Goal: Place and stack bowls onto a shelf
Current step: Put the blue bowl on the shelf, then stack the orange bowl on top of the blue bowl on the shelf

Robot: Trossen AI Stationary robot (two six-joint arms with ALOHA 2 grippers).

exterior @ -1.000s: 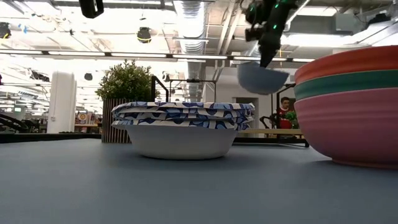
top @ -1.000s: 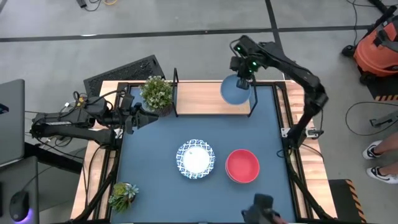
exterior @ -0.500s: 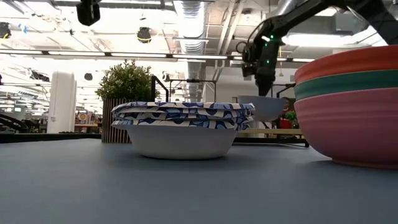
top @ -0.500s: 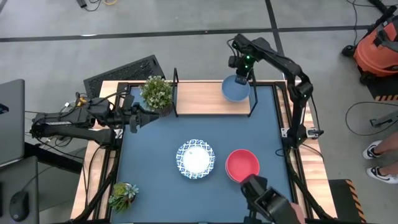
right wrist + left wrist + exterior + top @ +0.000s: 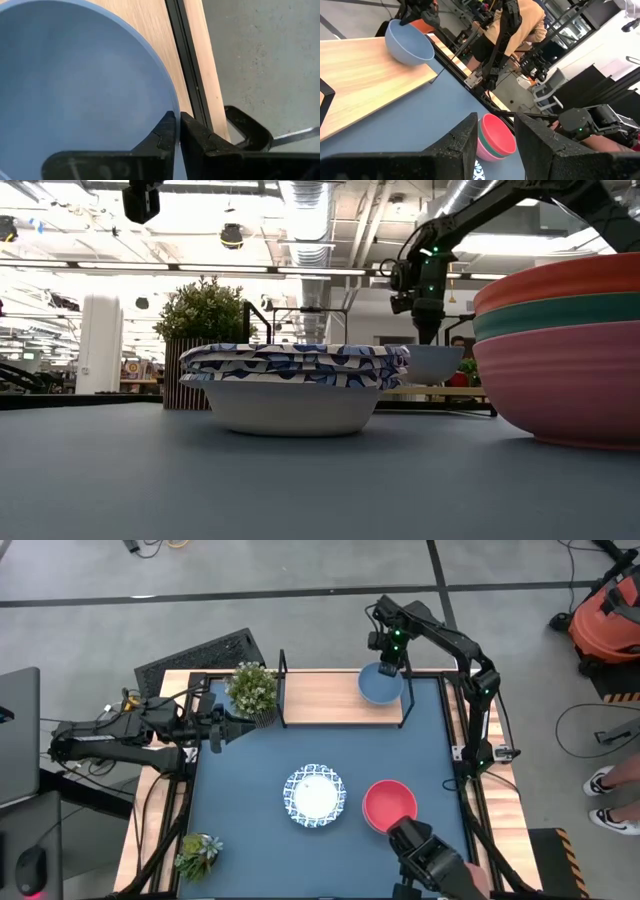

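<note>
A plain blue bowl (image 5: 380,686) sits at the right end of the light wood shelf (image 5: 320,697), which stands along the table's far edge. My right gripper (image 5: 388,664) is shut on the bowl's far rim. The bowl also shows in the left wrist view (image 5: 409,42) and in the low view (image 5: 430,364). My left gripper (image 5: 495,145) is open and empty at the table's left side, near the tall plant. A stack of white bowls with blue patterned rims (image 5: 315,795) and a pink, green and orange stack (image 5: 390,807) rest on the blue tabletop. My right gripper pinches the blue bowl's rim (image 5: 172,107) on its far side, one finger inside the bowl and one outside. The fingers come from above, pointing down. The bowl stands open side up, its underside (image 5: 405,57) on the shelf board.
A tall potted plant (image 5: 252,690) stands by the shelf's left post, and a small plant (image 5: 198,853) sits at the near left corner. A dark device (image 5: 430,860) reaches over the near edge by the pink stack. The shelf's left and middle parts are bare wood.
My right gripper has gone down with the blue bowl, from well above the shelf onto its right end, and has stayed shut on the rim. The dark device at the near edge has moved in closer to the pink stack.
</note>
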